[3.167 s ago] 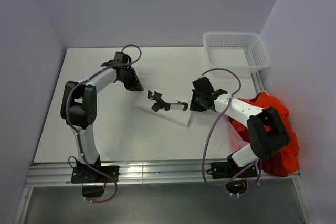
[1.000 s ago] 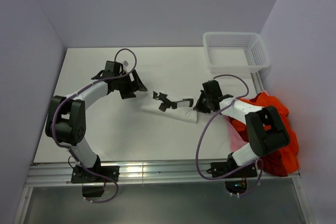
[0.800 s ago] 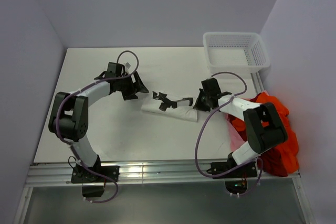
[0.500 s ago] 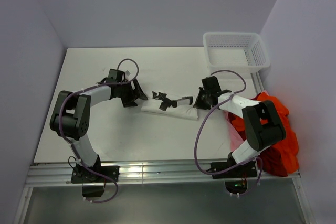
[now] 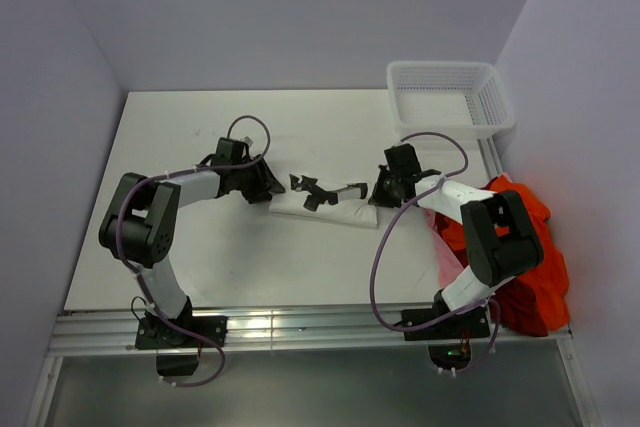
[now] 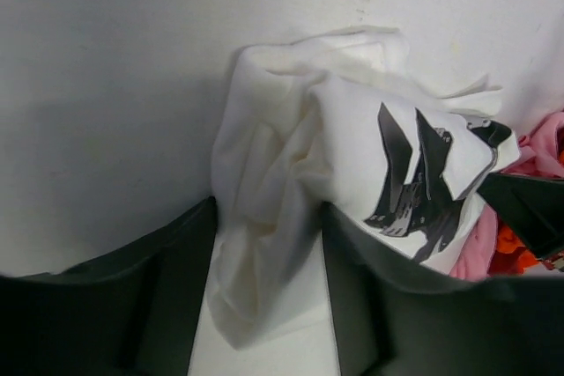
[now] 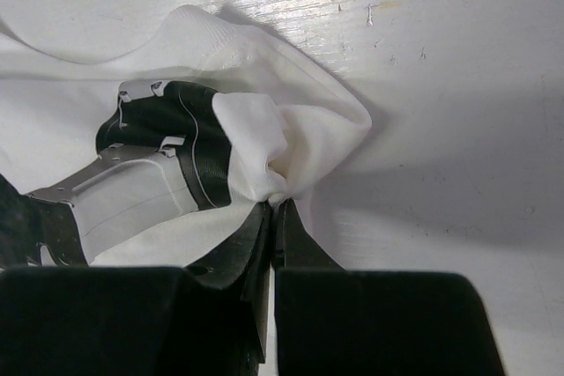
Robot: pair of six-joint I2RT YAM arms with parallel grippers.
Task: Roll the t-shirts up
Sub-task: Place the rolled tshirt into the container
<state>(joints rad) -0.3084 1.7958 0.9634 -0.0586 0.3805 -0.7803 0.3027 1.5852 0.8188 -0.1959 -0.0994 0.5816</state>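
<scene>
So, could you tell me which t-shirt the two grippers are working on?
The white t-shirt with the black print, mid-table; the orange-red t-shirts lie heaped apart at far right.

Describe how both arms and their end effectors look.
The left arm and right arm have white links, bulky black joints and a looping purple cable each. The left end effector and right end effector are black, with flat, tapering fingers.

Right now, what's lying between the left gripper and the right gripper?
The rolled-up white t-shirt fills that stretch, as the top view shows. The right gripper pinches one end, and the left gripper has its fingers on either side of the other end.
</scene>
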